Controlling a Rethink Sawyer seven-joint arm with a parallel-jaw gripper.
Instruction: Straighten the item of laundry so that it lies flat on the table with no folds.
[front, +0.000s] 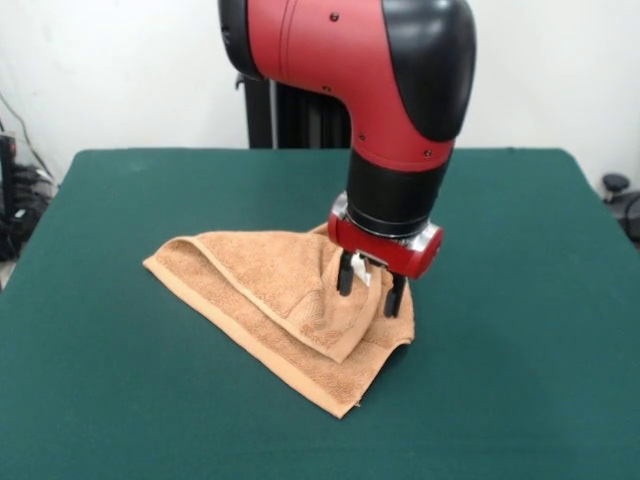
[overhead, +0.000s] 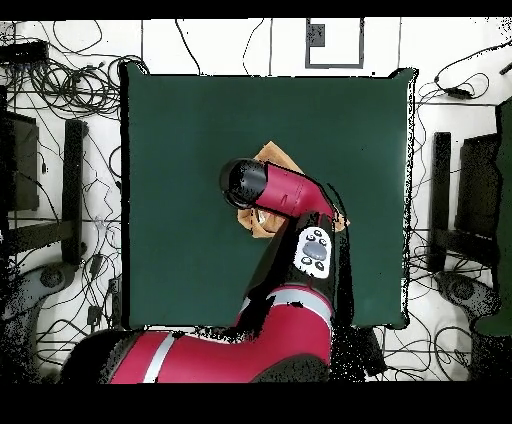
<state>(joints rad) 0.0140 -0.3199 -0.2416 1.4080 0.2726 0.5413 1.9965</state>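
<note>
In the front view the two black fingers (front: 345, 275) stand apart, pointing down, with their tips pressed into the item of laundry (front: 270, 300). A raised ridge of orange-tan terry cloth sits between them, but they only straddle it and do not pinch it. The gripper (front: 370, 290) hangs below a red collar with a silver ring, under the black wrist of the arm (front: 390, 70), which comes down from above with its red and black housing filling the top middle of the picture.

The towel lies crumpled and folded on the dark green surface (front: 520, 300), roughly at its middle. It makes a rough triangle: one corner points to the picture's left, one toward the camera, and the bunched part sits under the fingers on the right. A folded-over flap with a hemmed edge runs diagonally across its top, and a second layer shows beneath along the near edge.

In the overhead view the arm (overhead: 275, 190) covers most of the towel (overhead: 272, 154); only small tan patches show beside the red link, near the centre of the green surface (overhead: 180, 120). The gripper itself is hidden there. Cables (overhead: 60, 80) lie on the floor around the table.
</note>
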